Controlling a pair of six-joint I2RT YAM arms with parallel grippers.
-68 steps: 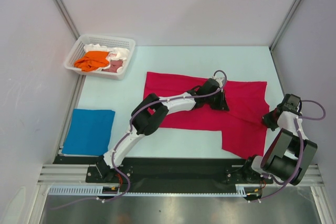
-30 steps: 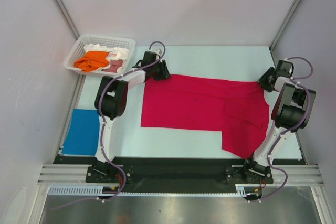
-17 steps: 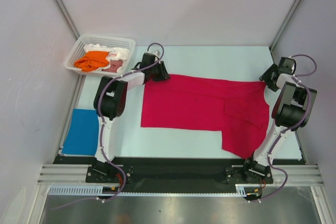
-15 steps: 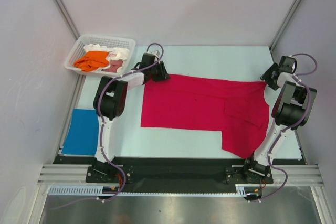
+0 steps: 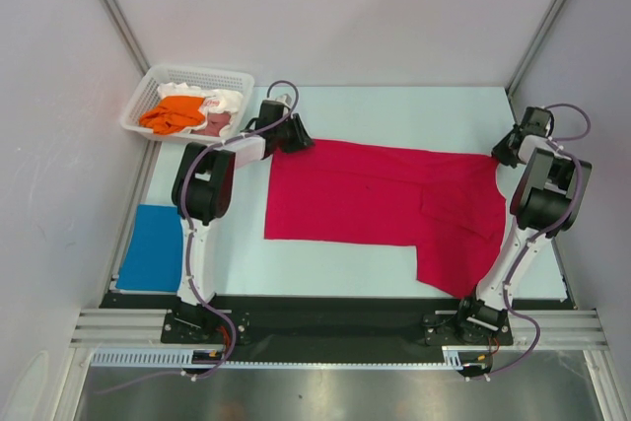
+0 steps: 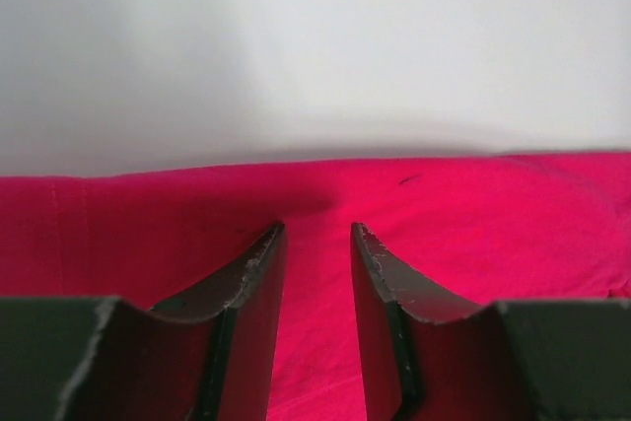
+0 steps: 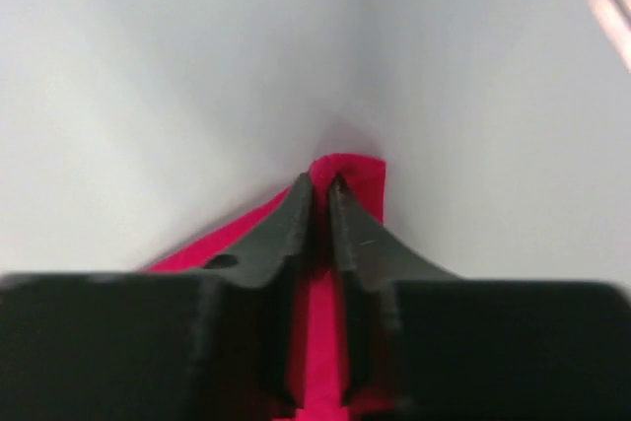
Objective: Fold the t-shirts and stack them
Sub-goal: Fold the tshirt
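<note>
Showing a red shirt (image 5: 375,194) spread flat across the middle of the table (image 5: 394,110), with the left gripper (image 6: 315,229) at its upper-left corner, fingers part open over the cloth, gripping nothing, and the right gripper (image 7: 320,182) pinched almost closed on its upper-right corner.

The table (image 5: 394,110) bears a red shirt (image 5: 375,194), blue shirt (image 5: 150,251) and basket (image 5: 202,70).

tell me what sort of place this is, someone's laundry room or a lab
Probably a robot lab cell, not a home: two arms bolted to the table edge, bare white panels on metal frame posts, a red t-shirt laid flat.
</note>
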